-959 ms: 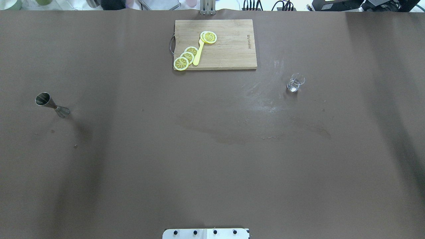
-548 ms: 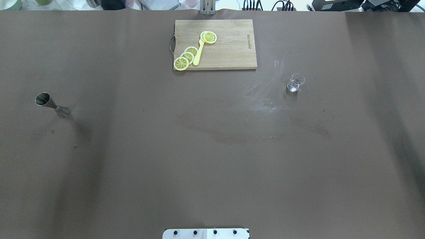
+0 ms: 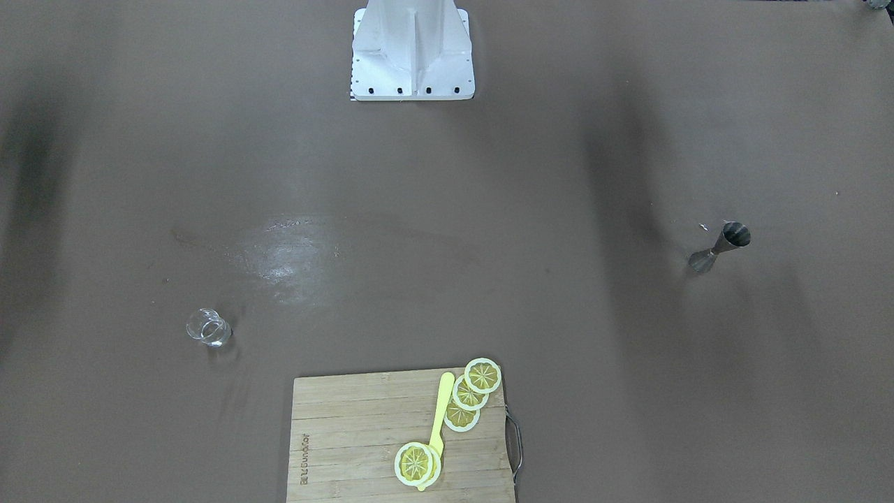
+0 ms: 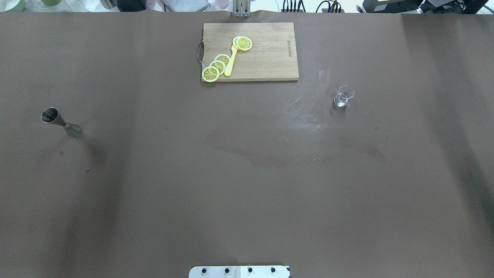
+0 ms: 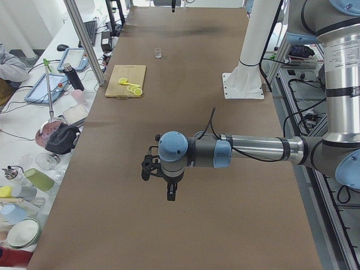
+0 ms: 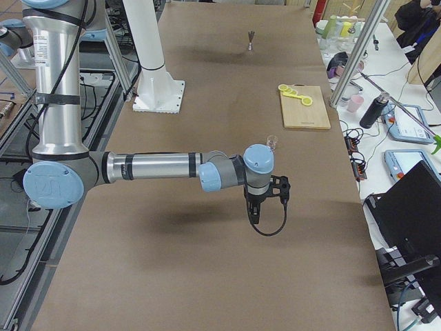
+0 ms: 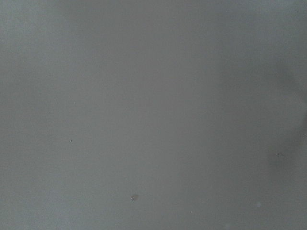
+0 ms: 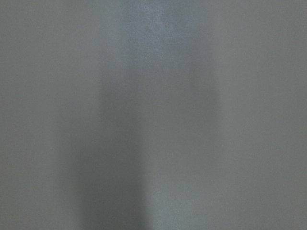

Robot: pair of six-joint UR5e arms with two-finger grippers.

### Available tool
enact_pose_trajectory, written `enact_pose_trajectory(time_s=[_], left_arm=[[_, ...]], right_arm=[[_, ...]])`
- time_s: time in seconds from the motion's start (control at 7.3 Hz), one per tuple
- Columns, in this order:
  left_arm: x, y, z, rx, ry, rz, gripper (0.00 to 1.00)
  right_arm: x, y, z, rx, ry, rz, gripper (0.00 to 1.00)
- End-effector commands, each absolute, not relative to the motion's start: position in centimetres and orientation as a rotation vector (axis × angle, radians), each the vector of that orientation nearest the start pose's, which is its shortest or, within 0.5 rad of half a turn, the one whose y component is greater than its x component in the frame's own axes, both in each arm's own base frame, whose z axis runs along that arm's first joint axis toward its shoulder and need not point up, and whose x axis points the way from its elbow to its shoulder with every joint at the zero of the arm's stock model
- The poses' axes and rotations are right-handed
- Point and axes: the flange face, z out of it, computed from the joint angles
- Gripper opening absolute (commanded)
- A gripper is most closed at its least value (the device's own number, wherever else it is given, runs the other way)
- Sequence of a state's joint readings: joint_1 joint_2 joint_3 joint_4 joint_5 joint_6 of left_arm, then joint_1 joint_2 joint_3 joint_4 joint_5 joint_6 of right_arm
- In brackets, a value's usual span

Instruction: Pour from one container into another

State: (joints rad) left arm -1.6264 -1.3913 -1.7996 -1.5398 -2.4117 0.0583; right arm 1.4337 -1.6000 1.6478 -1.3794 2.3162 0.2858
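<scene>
The small steel hourglass-shaped jigger (image 4: 61,122) stands on the brown-covered table (image 4: 247,193) at the robot's far left. The small clear glass cup (image 4: 343,96) stands right of centre, well apart from it. The wooden cutting board (image 4: 270,58) lies at the far edge, centre. Yellow lemon slices (image 4: 216,66) and a yellow plastic utensil (image 4: 230,65) lie on its left half.

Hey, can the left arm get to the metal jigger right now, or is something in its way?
Probably yes. The jigger stands alone on bare table at the robot's left, and the left gripper hangs over that end. The cutting board and glass cup are well away.
</scene>
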Motion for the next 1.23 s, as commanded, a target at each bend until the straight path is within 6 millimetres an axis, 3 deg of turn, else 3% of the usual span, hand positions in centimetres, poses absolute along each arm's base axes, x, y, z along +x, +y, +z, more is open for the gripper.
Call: enact_pose_trajectory(time_s=[0.0,0.41,0.68,0.96,1.1], left_arm=[[-8.2,-41.3,62.6,0.064,0.843,0.009,0.98],[-8.2,-41.3,62.4,0.066,0.846,0.009,0.98],[-8.2,-41.4,62.4,0.069,0.849,0.011,0.98],[-8.2,-41.2,63.1,0.064,0.851,0.013,0.98],[-8.2,-41.3,62.8,0.071,0.849,0.019,0.98]], right_arm=[[-0.3,-49.8,61.6,0.068,-0.772,0.049,1.0],[-0.8,-50.0,61.5,0.071,-0.771,0.03,1.0],[-0.9,-49.8,58.8,0.117,-0.796,0.013,1.0],[-1.8,-53.1,54.5,0.174,-0.81,-0.016,1.0],[-2.3,-53.2,54.0,0.181,-0.821,-0.029,1.0]])
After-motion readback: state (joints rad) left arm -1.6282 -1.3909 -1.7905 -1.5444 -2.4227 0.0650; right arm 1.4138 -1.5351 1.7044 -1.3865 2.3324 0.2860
